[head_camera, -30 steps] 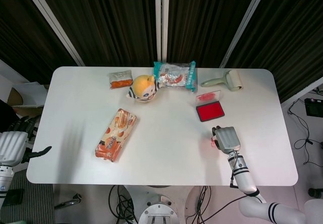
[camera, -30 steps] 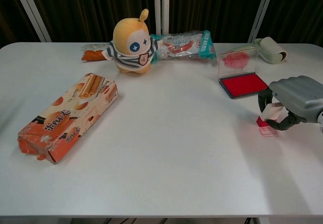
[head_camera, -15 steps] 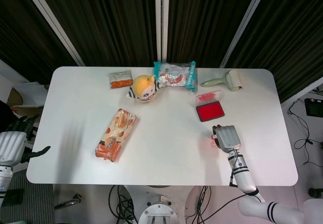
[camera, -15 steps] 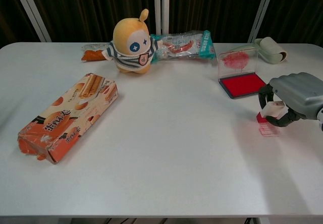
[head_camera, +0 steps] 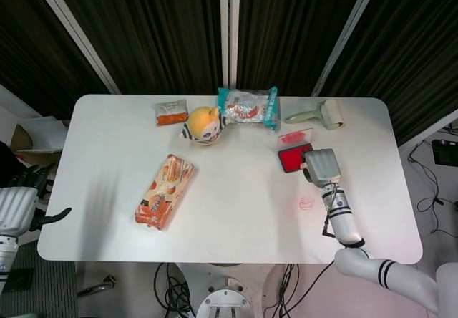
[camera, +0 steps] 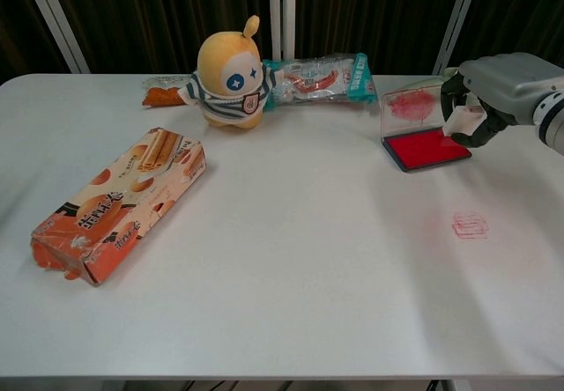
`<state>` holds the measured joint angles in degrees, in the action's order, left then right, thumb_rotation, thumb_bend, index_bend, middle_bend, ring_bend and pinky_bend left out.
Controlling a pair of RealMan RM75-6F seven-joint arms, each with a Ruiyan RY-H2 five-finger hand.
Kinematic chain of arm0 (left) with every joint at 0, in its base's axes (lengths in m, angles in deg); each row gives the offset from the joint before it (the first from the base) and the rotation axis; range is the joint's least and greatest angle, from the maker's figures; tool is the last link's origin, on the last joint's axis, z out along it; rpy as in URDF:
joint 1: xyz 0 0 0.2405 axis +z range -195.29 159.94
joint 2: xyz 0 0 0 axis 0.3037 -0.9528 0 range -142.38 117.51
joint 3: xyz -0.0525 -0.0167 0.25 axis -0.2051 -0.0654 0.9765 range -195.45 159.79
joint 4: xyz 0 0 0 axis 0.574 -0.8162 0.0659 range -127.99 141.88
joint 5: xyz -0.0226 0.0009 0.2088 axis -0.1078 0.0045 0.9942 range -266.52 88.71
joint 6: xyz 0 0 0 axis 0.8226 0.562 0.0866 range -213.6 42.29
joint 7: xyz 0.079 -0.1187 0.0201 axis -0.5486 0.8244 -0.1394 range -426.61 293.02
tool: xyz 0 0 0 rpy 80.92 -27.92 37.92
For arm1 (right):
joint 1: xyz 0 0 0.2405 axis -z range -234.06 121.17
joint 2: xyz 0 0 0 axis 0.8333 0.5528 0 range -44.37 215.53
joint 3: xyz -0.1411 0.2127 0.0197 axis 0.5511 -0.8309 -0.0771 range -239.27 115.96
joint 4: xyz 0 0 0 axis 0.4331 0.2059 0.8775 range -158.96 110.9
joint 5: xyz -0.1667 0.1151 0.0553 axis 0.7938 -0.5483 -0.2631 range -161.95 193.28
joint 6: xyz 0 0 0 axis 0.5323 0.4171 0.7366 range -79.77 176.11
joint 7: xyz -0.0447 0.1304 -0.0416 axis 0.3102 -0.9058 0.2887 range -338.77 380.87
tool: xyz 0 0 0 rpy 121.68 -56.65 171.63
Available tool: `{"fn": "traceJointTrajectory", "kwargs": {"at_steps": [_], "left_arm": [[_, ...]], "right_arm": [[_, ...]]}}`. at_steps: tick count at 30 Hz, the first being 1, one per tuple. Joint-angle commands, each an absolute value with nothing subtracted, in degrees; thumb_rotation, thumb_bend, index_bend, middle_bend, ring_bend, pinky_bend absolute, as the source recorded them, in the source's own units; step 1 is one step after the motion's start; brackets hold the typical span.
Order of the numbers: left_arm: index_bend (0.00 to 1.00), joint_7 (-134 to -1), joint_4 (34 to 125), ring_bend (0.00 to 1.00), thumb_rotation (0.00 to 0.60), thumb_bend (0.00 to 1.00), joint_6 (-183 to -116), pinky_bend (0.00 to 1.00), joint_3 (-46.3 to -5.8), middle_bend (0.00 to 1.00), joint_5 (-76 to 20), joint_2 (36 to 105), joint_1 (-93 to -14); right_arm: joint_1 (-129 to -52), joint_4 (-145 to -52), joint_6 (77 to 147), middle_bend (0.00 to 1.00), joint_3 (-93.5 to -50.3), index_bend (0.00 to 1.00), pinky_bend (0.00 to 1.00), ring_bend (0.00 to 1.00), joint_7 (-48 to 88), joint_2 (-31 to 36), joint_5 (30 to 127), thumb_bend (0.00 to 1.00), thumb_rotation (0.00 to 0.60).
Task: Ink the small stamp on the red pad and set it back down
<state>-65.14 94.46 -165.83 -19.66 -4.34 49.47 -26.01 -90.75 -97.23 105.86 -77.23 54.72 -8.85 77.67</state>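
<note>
The red ink pad lies open at the table's far right, its clear lid standing upright behind it. My right hand hovers just right of the pad and pinches the small white stamp above the pad's right edge. From the head view the right hand covers the stamp and sits beside the pad. A faint red print marks the table nearer to me. My left hand hangs off the table's left side, holding nothing, fingers apart.
A yellow plush toy, a snack bag and a small packet line the far side. An orange biscuit box lies at the left. A lint roller rests at the far right corner.
My right hand lifted the stamp off the table and carried it away from me to the ink pad. A red print now shows where the stamp stood.
</note>
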Motion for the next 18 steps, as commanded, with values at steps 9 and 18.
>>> {"fn": "traceJointTrajectory", "kwargs": {"at_steps": [9,18], "left_arm": [[0.11,-65.60,95.26,0.12,0.398,0.12,-165.54,0.21,-19.78,0.18,-4.94,48.59,-25.96],[0.11,-65.19,94.70,0.12,0.395,0.12,-164.56,0.21,-19.92,0.18,-5.32,48.77,-26.40]], "right_arm": [[-98.82,-83.77,97.19,0.54,-79.15,0.60,0.97,0.81,57.36,-15.32,69.64,0.32,0.600],[-100.99,-78.91,95.60,0.54,-78.29,0.60,0.97,0.81,57.15,-17.88,67.99,0.32,0.600]]}}
